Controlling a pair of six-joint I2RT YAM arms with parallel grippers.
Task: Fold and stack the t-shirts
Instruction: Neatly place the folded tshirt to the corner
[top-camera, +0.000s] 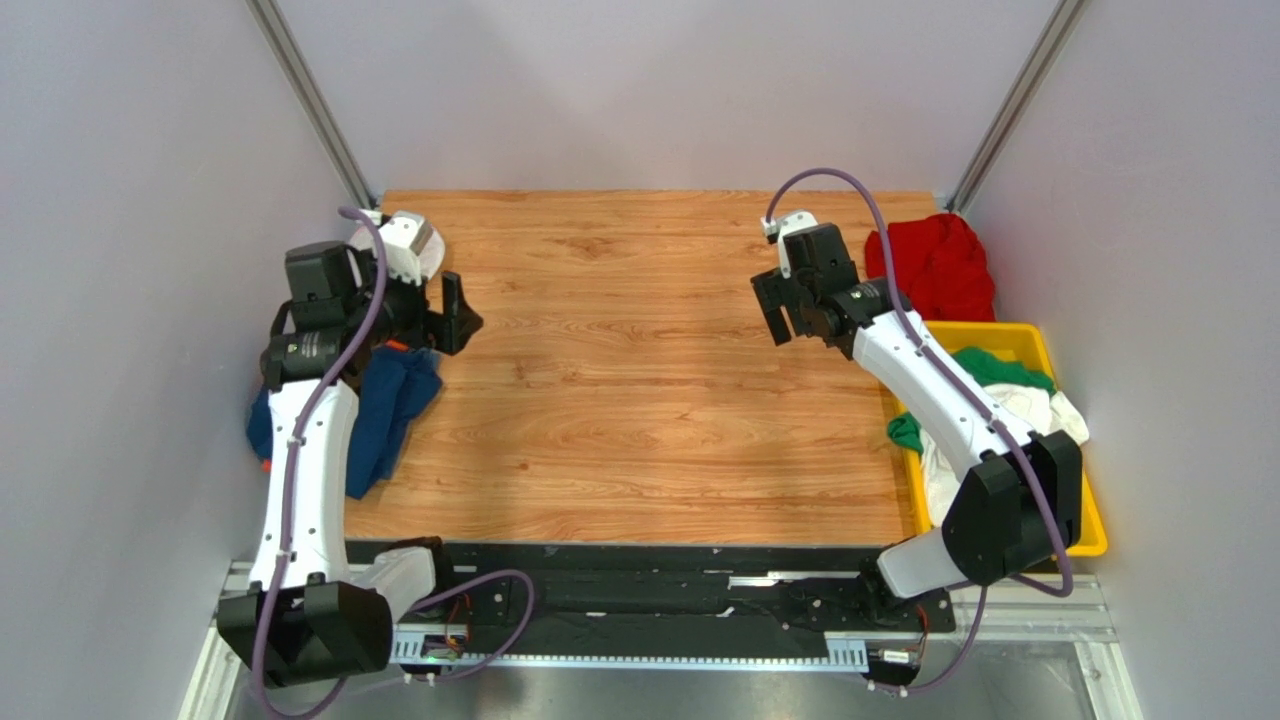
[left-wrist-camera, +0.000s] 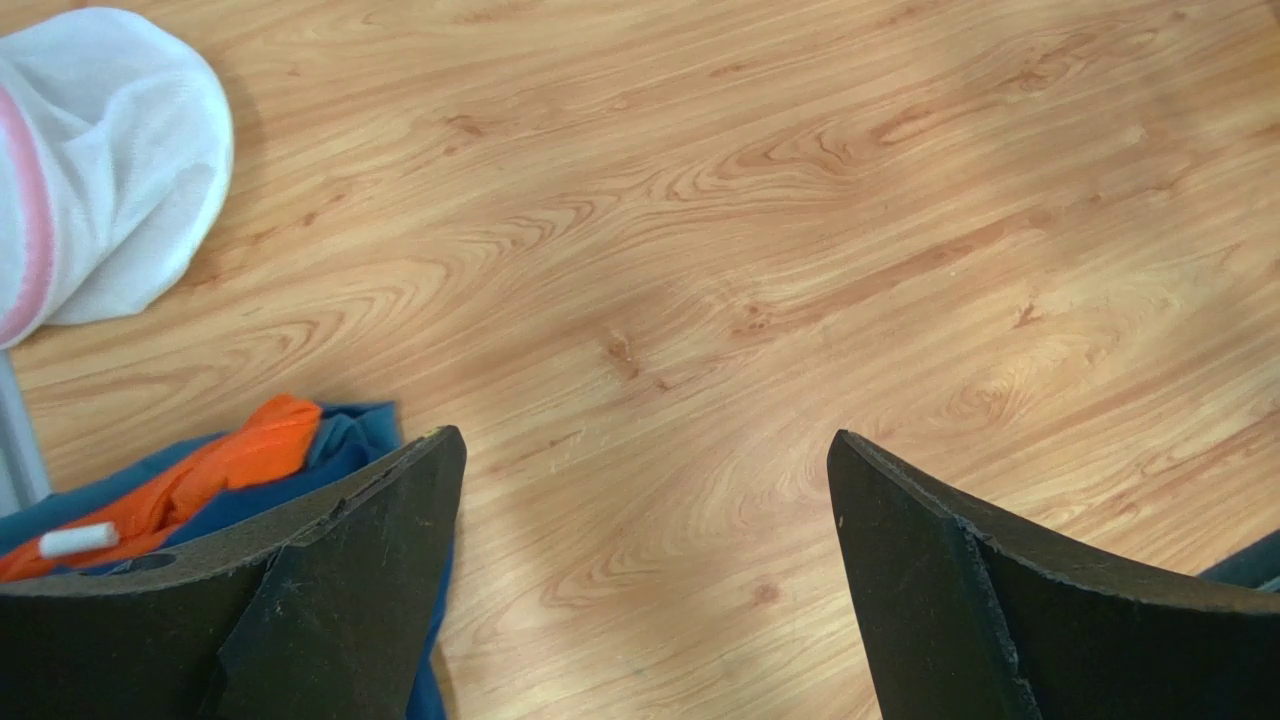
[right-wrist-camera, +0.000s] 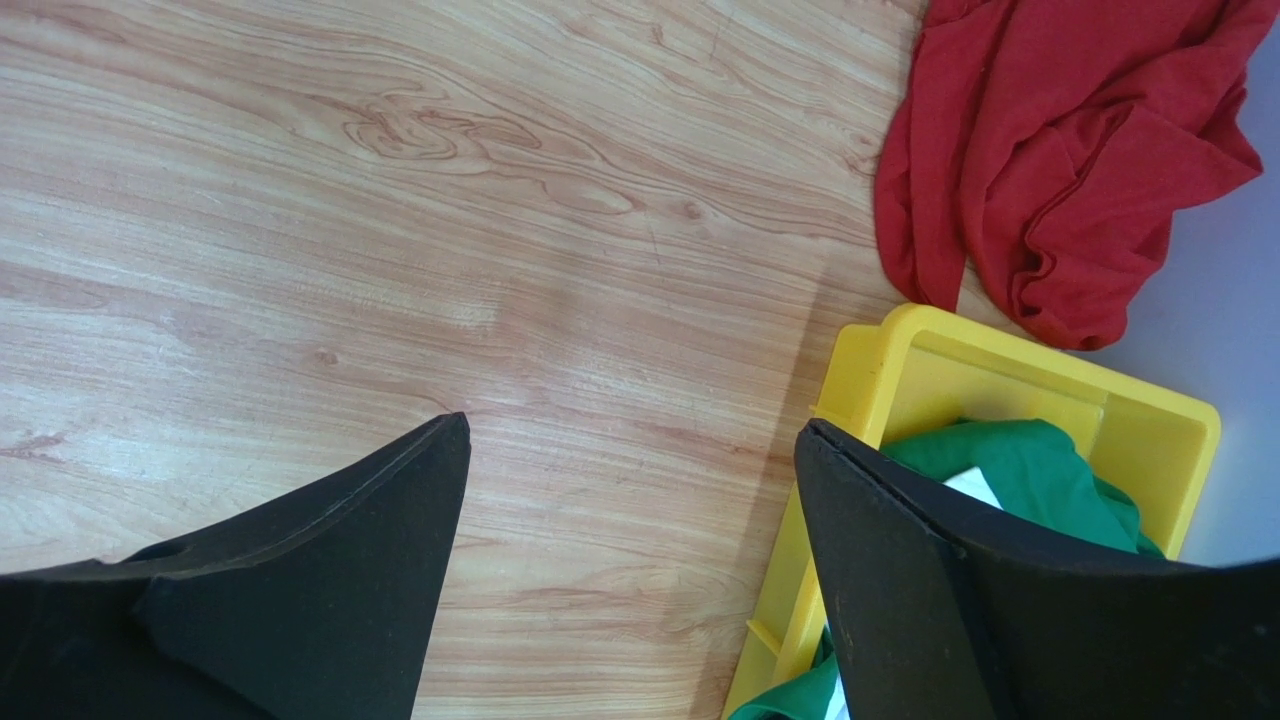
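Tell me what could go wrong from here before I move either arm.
The blue t-shirt and orange t-shirt lie bunched together at the left edge of the table; a grab may lift both or drag them off. The green t-shirt and white t-shirt are heaped in the yellow bin; pulling one may drag the other, or tip the bin.

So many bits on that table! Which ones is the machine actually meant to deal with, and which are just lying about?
Part of the job:
- red t-shirt
- green t-shirt
- white t-shirt
- blue t-shirt
- orange t-shirt

Just lying about:
- white mesh pouch
- yellow bin, which only holds shirts
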